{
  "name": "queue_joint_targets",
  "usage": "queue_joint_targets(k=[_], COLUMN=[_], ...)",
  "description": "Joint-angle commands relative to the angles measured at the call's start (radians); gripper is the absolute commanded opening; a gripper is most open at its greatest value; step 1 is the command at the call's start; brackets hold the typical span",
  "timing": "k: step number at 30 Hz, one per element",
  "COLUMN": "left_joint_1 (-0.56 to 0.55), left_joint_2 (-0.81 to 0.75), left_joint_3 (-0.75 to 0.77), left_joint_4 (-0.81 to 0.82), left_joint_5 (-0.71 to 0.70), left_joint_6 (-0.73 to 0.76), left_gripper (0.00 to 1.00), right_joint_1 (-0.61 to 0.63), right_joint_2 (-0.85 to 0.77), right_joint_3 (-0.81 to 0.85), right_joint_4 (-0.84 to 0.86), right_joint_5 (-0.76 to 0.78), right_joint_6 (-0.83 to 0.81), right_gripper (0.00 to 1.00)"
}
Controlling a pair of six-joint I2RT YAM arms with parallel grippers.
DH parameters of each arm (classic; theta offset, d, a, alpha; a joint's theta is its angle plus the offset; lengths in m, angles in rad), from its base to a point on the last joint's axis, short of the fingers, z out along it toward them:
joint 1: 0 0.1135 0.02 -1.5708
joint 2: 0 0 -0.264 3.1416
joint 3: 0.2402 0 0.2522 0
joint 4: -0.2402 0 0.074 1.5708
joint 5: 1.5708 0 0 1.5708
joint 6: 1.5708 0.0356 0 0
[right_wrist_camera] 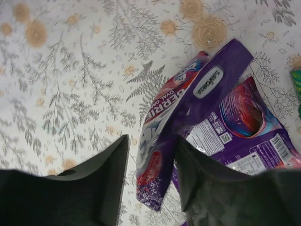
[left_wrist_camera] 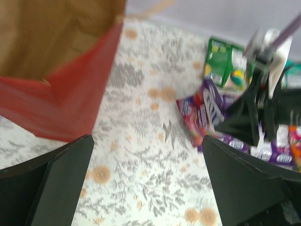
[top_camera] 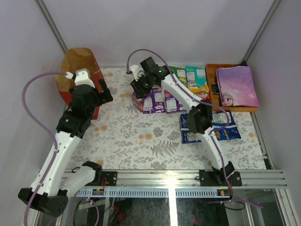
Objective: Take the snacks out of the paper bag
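At upper centre of the top view, the right gripper [top_camera: 136, 88], slightly spread, straddles a purple snack packet [right_wrist_camera: 188, 113] lying lengthwise between the jaws; the paper bag [left_wrist_camera: 61, 94] sits upper left, nearer the wide-spread left gripper [left_wrist_camera: 146, 141].

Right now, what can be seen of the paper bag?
The paper bag is red outside, brown kraft inside, its paper creased. It sits at the far left corner of the table, mouth open toward the arms, so the overhead and left wrist views show the brown inside; no packet shows there. Its red edge rests on the flowered cover. The left hand hangs open before the mouth, not touching it; from above, the left arm hides its lower part.
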Motion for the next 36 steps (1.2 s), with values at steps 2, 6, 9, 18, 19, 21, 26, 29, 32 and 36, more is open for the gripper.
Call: queue_joint_targets(k=[2, 6, 9, 18, 19, 21, 26, 29, 32, 36], left_joint_1=[-0.032, -0.065, -0.098, -0.13, -0.11, -0.079, 0.078, 0.15, 0.158, 0.161], left_joint_2=[0.033, 0.106, 0.196, 0.524, 0.574, 0.65, 0.719, 0.836, 0.931, 1.0], left_joint_3=[-0.11, -0.135, -0.158, -0.207, -0.169, -0.099, -0.037, 0.071, 0.157, 0.163], left_joint_4=[0.03, 0.107, 0.197, 0.574, 0.569, 0.558, 0.643, 0.573, 0.499, 0.454], left_joint_5=[0.102, 0.105, 0.089, 0.118, 0.165, 0.221, 0.514, 0.722, 0.833, 0.921], left_joint_6=[-0.088, -0.141, -0.176, -0.041, 0.002, 0.073, 0.11, 0.126, 0.178, 0.198], left_gripper=[1.0, 1.0, 1.0, 1.0, 1.0, 1.0, 1.0, 1.0, 1.0, 0.94], right_joint_1=[-0.002, -0.006, -0.045, -0.267, -0.29, -0.329, -0.369, -0.371, -0.371, -0.371], right_joint_2=[0.037, 0.008, -0.074, -0.323, -0.365, -0.435, -0.546, -0.558, -0.565, -0.577], right_joint_3=[0.0, -0.005, -0.058, -0.31, -0.363, -0.48, -0.711, -0.75, -0.774, -0.815], right_joint_4=[0.189, 0.337, 0.432, 0.692, 0.719, 0.795, 0.945, 0.963, 0.975, 1.011], right_joint_5=[0.085, 0.28, 0.284, 0.156, 0.133, 0.082, -0.027, -0.075, -0.109, -0.138], right_joint_6=[0.007, 0.049, 0.097, 0.439, 0.465, 0.517, 0.591, 0.597, 0.606, 0.623], right_gripper=[0.78, 1.0, 0.99, 0.99, 0.99, 0.99, 0.99, 0.99, 1.0, 0.99])
